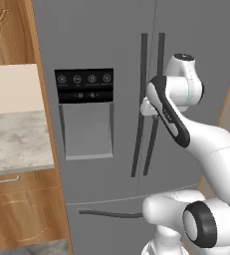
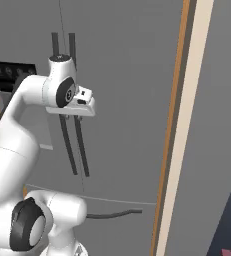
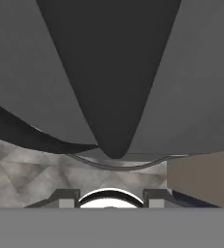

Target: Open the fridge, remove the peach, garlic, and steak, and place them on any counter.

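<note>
The grey fridge point(image 1: 106, 40) stands close in front of me with both doors shut. My gripper point(image 1: 147, 107) is at its two dark vertical bar handles point(image 1: 160, 50), about mid-height. In the hand view one dark handle point(image 3: 108, 72) runs straight down between my fingertips point(image 3: 65, 198), and my gripper point(image 3: 111, 196) is open. Which of the two bars it is I cannot tell. The right base view shows the hand point(image 2: 69, 111) pressed against the handles point(image 2: 71, 45). The peach, garlic and steak are hidden behind the shut doors. The counter is partly in view.
A black dispenser panel point(image 1: 84, 85) sits on the left door. The bottom drawer's bar handle point(image 1: 111, 214) lies below my arm. A narrow marble top point(image 1: 12, 142) over wood cabinet doors adjoins the fridge's left side. A wood-edged panel point(image 2: 174, 125) flanks its right.
</note>
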### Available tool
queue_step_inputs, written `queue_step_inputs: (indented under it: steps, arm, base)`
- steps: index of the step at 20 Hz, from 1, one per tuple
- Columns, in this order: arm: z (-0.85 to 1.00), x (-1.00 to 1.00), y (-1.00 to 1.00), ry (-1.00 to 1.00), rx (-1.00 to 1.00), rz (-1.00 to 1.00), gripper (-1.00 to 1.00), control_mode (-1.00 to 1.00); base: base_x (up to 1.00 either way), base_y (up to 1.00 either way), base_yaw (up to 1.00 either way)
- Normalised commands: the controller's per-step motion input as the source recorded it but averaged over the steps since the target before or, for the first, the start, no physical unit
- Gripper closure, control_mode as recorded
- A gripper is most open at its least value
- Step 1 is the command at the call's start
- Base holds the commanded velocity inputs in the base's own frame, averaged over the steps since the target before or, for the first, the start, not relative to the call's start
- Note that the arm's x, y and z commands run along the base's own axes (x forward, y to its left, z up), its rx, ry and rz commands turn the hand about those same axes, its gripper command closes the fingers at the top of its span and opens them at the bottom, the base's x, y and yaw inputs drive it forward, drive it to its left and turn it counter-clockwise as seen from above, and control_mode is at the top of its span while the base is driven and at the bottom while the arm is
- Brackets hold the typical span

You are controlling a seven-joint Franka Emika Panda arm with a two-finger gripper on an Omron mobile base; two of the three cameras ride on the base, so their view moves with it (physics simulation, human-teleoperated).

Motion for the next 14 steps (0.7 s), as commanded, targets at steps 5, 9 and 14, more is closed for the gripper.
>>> queue_step_inputs:
  steps: [5, 9, 14]
  arm:
    - [0.0, 0.0, 0.0, 0.0, 0.0, 0.0, -1.0, 1.0]
    - [0.0, 0.0, 0.0, 0.0, 0.0, 0.0, -1.0, 1.0]
    - [0.12, -0.08, 0.0, -0.3, 0.0, 0.0, -1.0, -1.0]
  base:
    - [-0.53, 0.0, 0.0]
    - [-0.58, 0.0, 0.0]
    - [0.0, 0.0, 0.0]
